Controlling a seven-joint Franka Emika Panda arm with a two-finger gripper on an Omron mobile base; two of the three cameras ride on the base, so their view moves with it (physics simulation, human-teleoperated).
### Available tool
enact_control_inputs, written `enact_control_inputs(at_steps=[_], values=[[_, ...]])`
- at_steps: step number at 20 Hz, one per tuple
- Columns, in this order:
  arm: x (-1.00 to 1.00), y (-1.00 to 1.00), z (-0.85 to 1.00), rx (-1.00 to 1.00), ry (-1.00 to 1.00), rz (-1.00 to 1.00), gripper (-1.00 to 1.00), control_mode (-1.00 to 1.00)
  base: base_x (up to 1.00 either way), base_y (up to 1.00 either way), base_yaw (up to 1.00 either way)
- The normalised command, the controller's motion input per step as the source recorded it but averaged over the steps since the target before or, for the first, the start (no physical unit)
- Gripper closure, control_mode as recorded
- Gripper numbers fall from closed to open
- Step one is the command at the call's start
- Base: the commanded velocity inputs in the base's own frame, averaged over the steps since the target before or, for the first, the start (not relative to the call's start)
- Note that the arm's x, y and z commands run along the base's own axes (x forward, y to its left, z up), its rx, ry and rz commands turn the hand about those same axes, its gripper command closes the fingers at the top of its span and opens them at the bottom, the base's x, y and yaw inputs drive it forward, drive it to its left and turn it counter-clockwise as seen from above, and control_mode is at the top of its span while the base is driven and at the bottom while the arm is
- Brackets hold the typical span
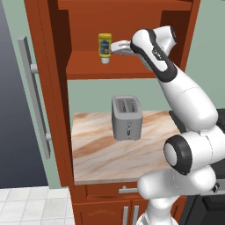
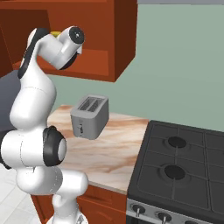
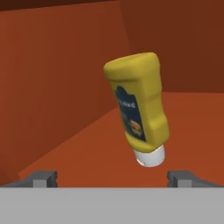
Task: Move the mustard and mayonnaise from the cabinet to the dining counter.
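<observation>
tool [image 3: 112, 178] gaping wide, gripping nothing | mustard [image 3: 139, 107] standing cap-down on cabinet [image 1: 52, 88] shelf just ahead of tool, between fingertip lines | risk: advancing fingertip is likely nudging bottle, toppling it

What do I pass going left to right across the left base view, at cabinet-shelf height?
Grey bar handle on the open cabinet door → mustard standing cap-down on the shelf → open gripper reaching at it from the right → the arm's white wrist.
</observation>
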Motion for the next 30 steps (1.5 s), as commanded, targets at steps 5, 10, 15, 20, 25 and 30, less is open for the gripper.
enact_control_inputs(at_steps=[5,10,15,20,25,30], values=[[0.09,0.0,0.0,0.0,0.0,0.02,-1.0,-1.0,0.0,0.0,0.0],[0.09,0.01,0.0,0.0,-0.03,0.01,-1.0,-1.0,0.0,0.0,0.0],[0.07,0.0,0.0,0.0,-0.01,0.0,-1.0,-1.0,0.0,0.0,0.0],[0.06,0.0,-0.01,0.0,-0.01,0.01,-1.0,-1.0,0.0,0.0,0.0],[0.13,0.0,-0.01,0.0,0.0,0.01,-1.0,-1.0,0.0,0.0,0.0],[0.12,0.0,0.0,0.0,0.0,0.01,-1.0,-1.0,0.0,0.0,0.0]])
